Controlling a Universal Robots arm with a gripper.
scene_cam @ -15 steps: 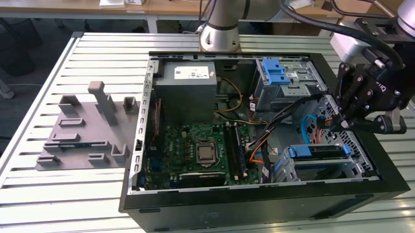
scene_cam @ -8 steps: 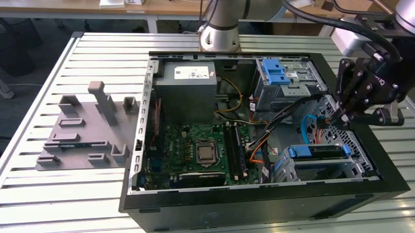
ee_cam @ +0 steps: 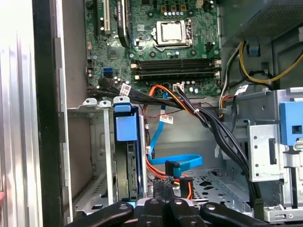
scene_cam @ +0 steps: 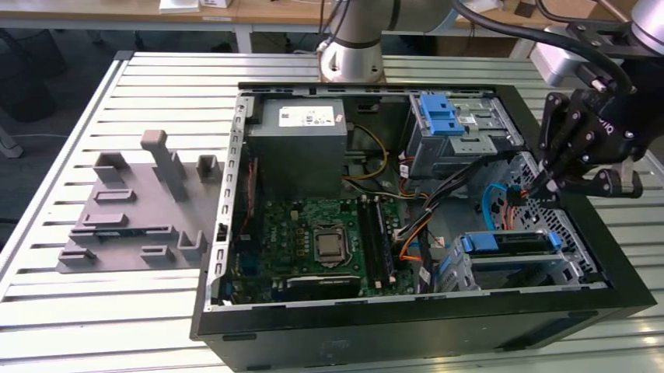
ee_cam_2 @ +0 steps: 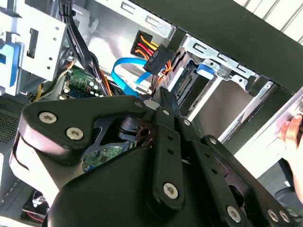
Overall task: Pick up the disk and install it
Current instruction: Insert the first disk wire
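Note:
The disk point(scene_cam: 505, 242) lies in the lower drive cage at the case's corner, on the exterior view's right, with its blue rails around it. In the first wrist view the disk point(ee_cam: 131, 170) stands on edge in that cage under a blue tab point(ee_cam: 126, 124). My gripper point(scene_cam: 548, 186) hangs over the case floor just beyond the cage, its fingers point(ee_cam: 157, 190) shut together with nothing held. The tips sit next to a black power connector point(ee_cam_2: 158, 57) with red, yellow and orange wires and a blue data cable point(ee_cam: 182, 163). I cannot tell whether they touch.
A grey power supply with a white sticker point(scene_cam: 301, 136) and an upper cage with a blue latch point(scene_cam: 446, 124) line the case's far side. The motherboard point(scene_cam: 322, 233) lies mid-case. A grey fixture point(scene_cam: 135, 210) sits on the slatted table. A person's hand point(ee_cam_2: 289, 130) is near the case wall.

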